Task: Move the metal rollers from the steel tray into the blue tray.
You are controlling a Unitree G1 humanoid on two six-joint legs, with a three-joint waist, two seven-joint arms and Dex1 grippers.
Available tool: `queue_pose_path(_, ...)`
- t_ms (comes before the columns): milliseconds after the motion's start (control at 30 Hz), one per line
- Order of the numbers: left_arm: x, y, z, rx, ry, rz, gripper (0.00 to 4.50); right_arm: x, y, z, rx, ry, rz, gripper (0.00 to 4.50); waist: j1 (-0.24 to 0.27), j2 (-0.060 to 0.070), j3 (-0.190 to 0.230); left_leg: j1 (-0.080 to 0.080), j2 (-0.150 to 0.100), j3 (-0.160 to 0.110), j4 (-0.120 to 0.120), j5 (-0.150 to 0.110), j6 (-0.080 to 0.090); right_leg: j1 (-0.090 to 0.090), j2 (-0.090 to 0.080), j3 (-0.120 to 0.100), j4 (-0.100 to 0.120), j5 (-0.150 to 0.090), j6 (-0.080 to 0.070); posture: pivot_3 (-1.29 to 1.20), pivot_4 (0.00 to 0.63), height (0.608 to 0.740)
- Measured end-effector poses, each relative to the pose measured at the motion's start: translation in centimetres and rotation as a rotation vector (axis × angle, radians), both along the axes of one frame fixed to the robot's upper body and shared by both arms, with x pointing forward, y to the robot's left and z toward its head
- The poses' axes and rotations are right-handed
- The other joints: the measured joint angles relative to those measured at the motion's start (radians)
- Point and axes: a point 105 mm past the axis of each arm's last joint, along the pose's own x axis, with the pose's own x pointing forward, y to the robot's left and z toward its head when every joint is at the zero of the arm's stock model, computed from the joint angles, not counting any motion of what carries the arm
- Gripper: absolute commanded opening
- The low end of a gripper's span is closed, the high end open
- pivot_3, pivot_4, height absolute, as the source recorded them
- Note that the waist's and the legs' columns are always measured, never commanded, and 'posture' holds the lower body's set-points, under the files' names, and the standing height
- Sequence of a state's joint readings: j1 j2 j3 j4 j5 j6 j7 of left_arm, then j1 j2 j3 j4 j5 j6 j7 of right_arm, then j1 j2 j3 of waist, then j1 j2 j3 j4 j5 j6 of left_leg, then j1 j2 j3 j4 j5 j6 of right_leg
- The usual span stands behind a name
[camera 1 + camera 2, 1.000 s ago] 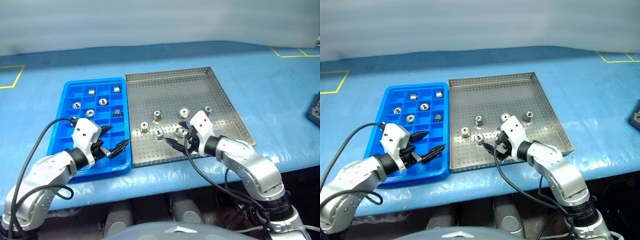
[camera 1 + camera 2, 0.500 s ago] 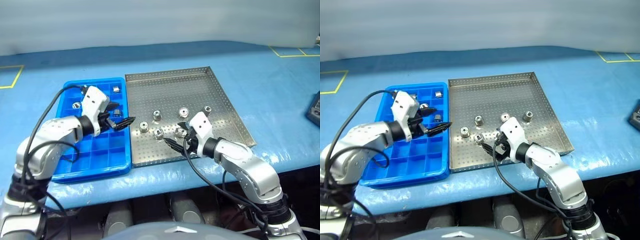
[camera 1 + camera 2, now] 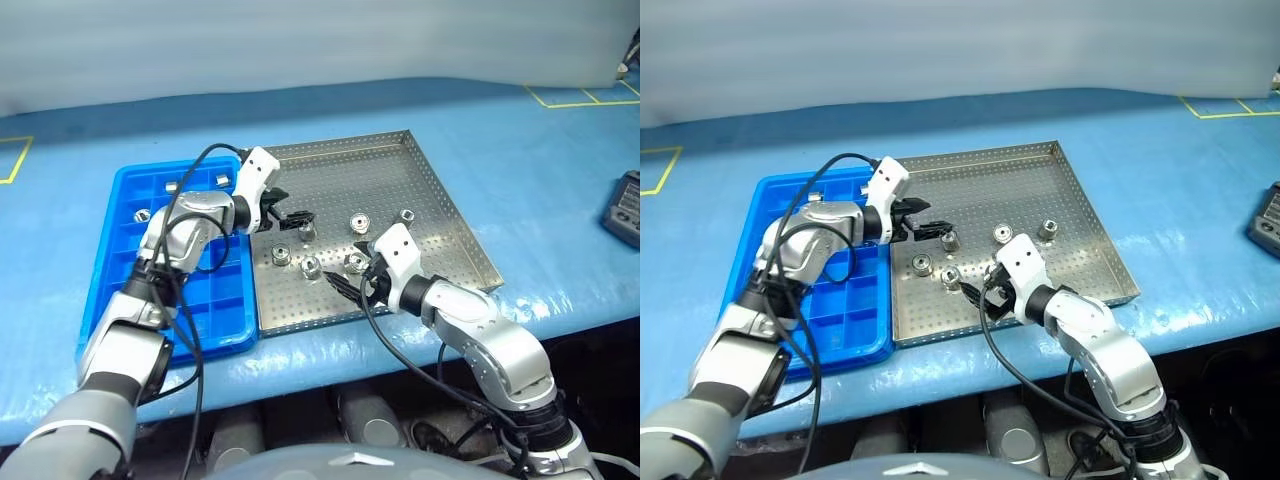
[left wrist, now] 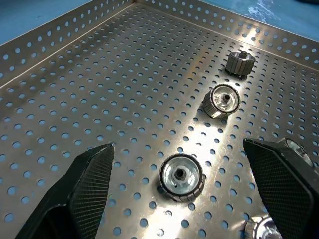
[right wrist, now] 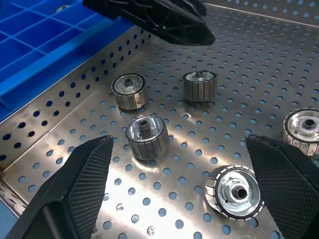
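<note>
Change since earlier: the left gripper (image 3: 290, 215) has left the near part of the blue tray (image 3: 110, 310) and crossed over the shared edge into the steel tray (image 3: 440, 215); the right gripper (image 3: 352, 281) has stayed where it was; the camera has shifted a little.
Right gripper: nearest the robot, low over the near part of the steel tray, fingers (image 5: 79, 189) spread wide apart, holding nothing.
Rollers by right gripper: in the right wrist view five metal rollers (image 5: 145, 137) lie between and beyond the fingers; the one at the frame edge is cut off.
Left gripper: further out, fingers (image 4: 87, 181) wide apart and empty, one roller lying on the tray floor between them, untouched.
Rollers in steel tray, count: six in the head views, clustered in the middle and near half; the one beside the right gripper's wrist is partly hidden.
Rollers in blue tray, count: three visible along the far rows, one at the left edge and two in the back row; the left arm and its cable cover several compartments, so the total is uncertain.
Trays, count: two, side by side and touching, blue on the left, steel on the right.
Blue table (image 3: 520, 140): yellow tape marks at the far corners, cut off by the frame.
Dark object (image 3: 624, 205): at the right edge, cut off, a handheld device.
</note>
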State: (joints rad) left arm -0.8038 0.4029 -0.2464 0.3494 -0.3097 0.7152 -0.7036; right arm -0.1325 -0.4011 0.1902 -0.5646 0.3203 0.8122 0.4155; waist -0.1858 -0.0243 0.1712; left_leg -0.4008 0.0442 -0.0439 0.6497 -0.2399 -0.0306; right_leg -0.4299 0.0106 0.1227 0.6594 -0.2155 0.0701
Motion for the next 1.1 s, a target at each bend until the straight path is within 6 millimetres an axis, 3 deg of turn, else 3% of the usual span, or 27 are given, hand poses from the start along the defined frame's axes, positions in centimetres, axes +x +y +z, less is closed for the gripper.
queue_pose_path(300,0.7,-0.4,-3.6,0.078,0.105,-0.003,4.50,-0.2,-0.1,0.0,0.007,-0.005,-0.024,4.47,-0.043,0.000,0.000,-0.001,-0.001,0.000,0.000,0.000,0.000,0.000,0.000,0.000,0.000,0.000,0.002,-0.27,0.150,0.740)
queue_pose_path(400,0.8,-0.4,-4.1,0.124,0.111,-0.010,3.88,-0.3,-0.1,0.2,0.008,-0.013,-0.028,4.50,-0.055,0.000,0.000,-0.001,-0.001,-0.001,0.000,0.000,0.000,0.000,-0.001,0.000,0.000,-0.001,0.002,-0.27,0.150,0.740)
queue_pose_path(600,0.8,-0.3,-4.4,0.179,0.104,-0.044,1.87,-0.3,-0.2,0.1,0.008,-0.013,-0.040,4.50,-0.065,0.000,0.000,-0.001,-0.001,-0.001,0.000,0.000,0.000,0.000,-0.001,0.000,0.000,-0.001,0.002,-0.26,0.150,0.740)
queue_pose_path(800,0.9,-0.1,-4.0,0.170,0.100,-0.051,1.73,-0.2,-0.1,0.2,0.011,-0.015,-0.039,4.50,-0.069,0.000,0.000,0.000,-0.001,-0.001,0.000,0.000,0.000,0.001,0.000,0.000,0.001,0.000,0.003,-0.23,0.150,0.740)
queue_pose_path(900,1.8,0.5,-2.1,0.091,0.037,0.026,1.73,-0.1,0.1,0.6,0.015,-0.028,-0.031,4.50,-0.070,0.000,0.001,-0.001,-0.001,-0.001,0.000,0.000,0.000,0.000,0.000,0.000,0.001,0.000,0.003,-0.22,0.150,0.740)
queue_pose_path(1000,3.1,1.6,2.3,-0.024,-0.124,0.143,1.73,0.0,0.3,0.9,0.018,-0.038,-0.019,4.50,-0.066,0.000,0.001,-0.002,0.000,-0.001,-0.001,0.000,0.000,0.000,0.000,0.000,0.000,0.000,0.003,-0.19,0.150,0.740)
queue_pose_path(1100,2.5,3.9,5.5,-0.087,-0.292,0.263,1.73,0.0,0.6,0.9,0.022,-0.036,-0.004,4.50,-0.064,0.001,0.000,0.000,0.000,-0.001,-0.002,0.000,0.000,0.000,-0.001,0.001,0.001,0.000,0.003,-0.16,0.150,0.740)
